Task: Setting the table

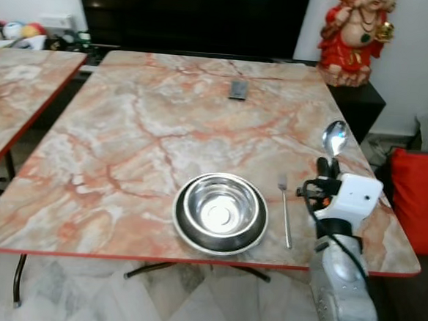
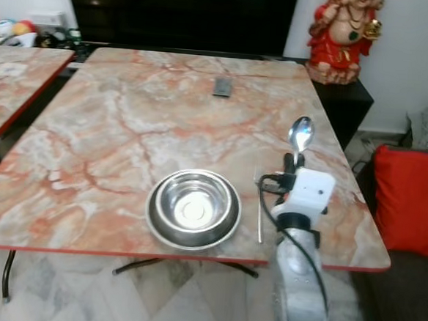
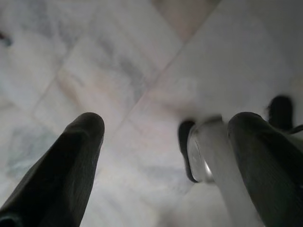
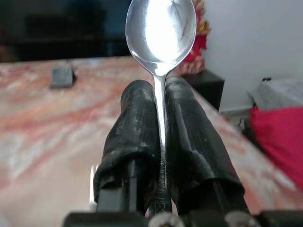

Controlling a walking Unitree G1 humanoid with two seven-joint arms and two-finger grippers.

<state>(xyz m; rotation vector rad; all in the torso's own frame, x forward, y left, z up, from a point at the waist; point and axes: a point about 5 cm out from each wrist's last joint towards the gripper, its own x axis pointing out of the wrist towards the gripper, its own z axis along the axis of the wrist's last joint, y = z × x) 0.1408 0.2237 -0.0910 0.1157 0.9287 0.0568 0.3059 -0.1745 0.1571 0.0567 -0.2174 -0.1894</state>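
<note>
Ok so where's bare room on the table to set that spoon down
Bare marble lies between the fork and the table's right edge, under the right gripper holding the spoon. The wide stretch between the bowl and the remote is open too. Bowl and fork sit close together.

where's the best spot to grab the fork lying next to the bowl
Probably the middle of the thin steel fork, coming straight down from above with fingers across its width. It lies flat on the marble table, tines pointing away, with bare tabletop either side between the round steel bowl and the right tool.
</note>
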